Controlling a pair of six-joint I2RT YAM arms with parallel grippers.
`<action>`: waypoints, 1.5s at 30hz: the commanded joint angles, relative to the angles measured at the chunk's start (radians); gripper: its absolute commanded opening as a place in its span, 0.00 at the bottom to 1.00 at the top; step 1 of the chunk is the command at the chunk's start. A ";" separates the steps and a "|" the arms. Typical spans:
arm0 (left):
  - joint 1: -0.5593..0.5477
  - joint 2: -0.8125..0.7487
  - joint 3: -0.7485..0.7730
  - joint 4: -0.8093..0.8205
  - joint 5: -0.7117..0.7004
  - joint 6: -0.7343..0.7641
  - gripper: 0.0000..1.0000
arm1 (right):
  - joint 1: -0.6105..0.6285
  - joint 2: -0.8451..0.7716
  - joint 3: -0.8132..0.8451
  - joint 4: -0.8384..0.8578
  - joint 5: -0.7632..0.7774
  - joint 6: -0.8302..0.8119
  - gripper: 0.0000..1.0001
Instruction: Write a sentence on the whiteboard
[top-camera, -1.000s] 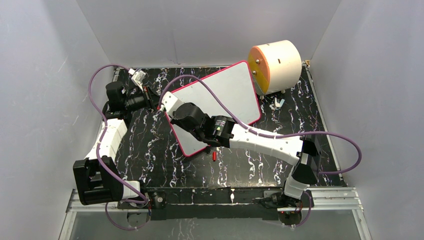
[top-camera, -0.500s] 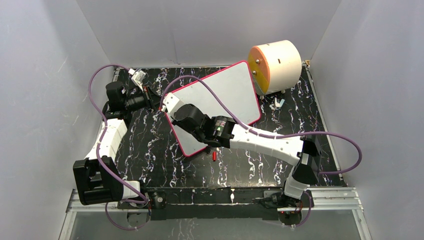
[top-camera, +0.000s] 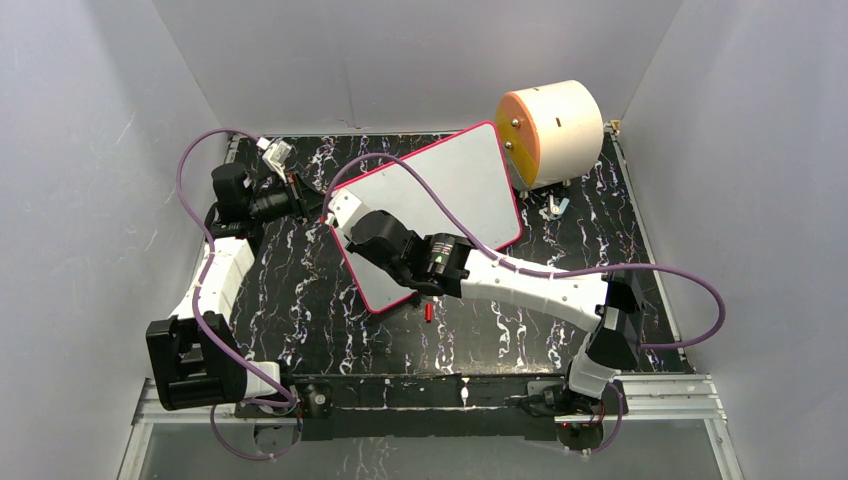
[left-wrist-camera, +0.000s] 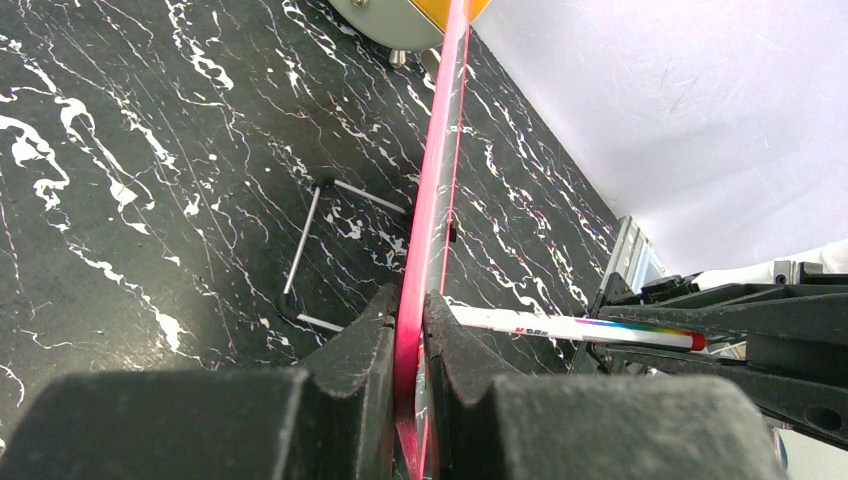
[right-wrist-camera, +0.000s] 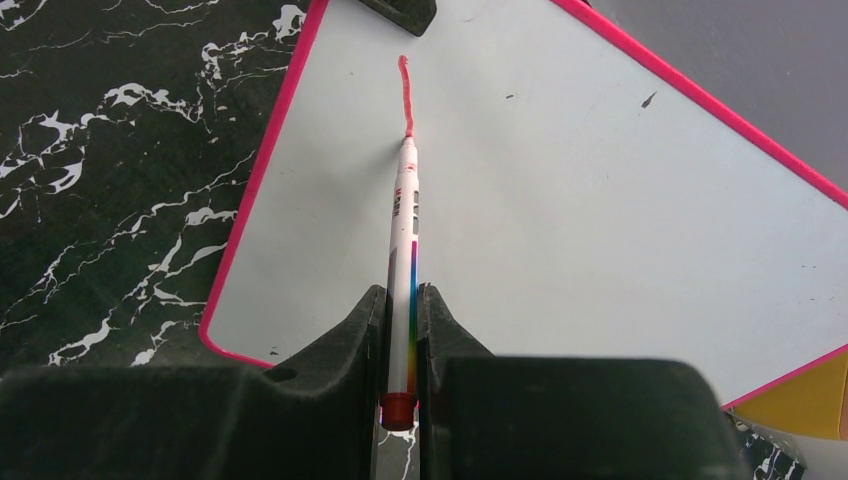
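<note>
tiny marker (right-wrist-camera: 404, 230) print — unreadable, whiteboard (right-wrist-camera: 600, 200) stroke (right-wrist-camera: 405, 95) forms no letter

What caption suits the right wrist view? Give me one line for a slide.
Right gripper holds a marker, tip on the whiteboard at one end of a short red stroke.

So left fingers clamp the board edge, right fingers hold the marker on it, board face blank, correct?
Not blank. The right wrist view shows a short red stroke on the board, ending at the marker tip. Rest stands: left fingers clamp the board edge, right fingers hold the marker on it.
</note>
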 joint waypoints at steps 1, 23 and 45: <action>-0.009 -0.016 0.010 -0.056 -0.047 0.038 0.00 | -0.002 -0.038 -0.009 0.037 0.023 0.007 0.00; -0.009 -0.014 0.011 -0.059 -0.047 0.038 0.00 | -0.011 -0.107 -0.048 0.160 0.048 -0.020 0.00; -0.010 -0.008 0.014 -0.059 -0.039 0.035 0.00 | -0.033 -0.056 -0.019 0.152 0.037 -0.001 0.00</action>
